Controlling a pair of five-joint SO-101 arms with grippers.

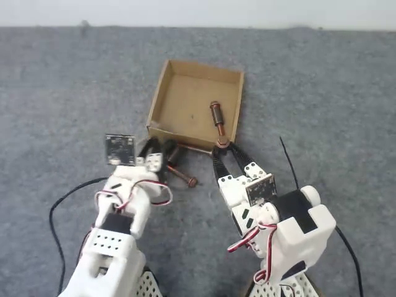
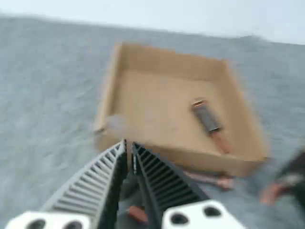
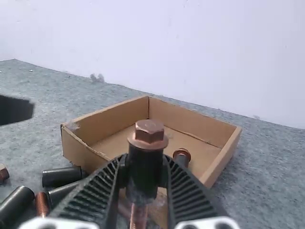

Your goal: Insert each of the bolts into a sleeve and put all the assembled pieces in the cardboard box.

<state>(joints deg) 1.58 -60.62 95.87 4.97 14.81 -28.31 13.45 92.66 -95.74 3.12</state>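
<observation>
Risk first: right claw (image 1: pixel 223 147) is clamped on the dark sleeve (image 3: pixel 143 174) of an assembled piece, bolt head (image 3: pixel 148 133) up and the shank hanging out below the jaws. My guess is only the head holds that bolt in, so tipping the claw could let it slide out. The shank could also catch the cardboard box (image 3: pixel 81 150), whose near wall sits right at the clawtips, so lift before going forward. Near the claw's left are loose sleeves (image 3: pixel 61 176) and a loose bolt (image 1: pixel 184 177), with the left claw (image 2: pixel 129 148) just past them. Its tips are together, and blur hides any grip. Sideways room there is tight. Right of the claw is bare mat (image 1: pixel 322 124). Ahead, a finished piece (image 1: pixel 216 119) lies inside by the box's right wall, so a drop could land on it. Open floor lies ahead-left.
</observation>
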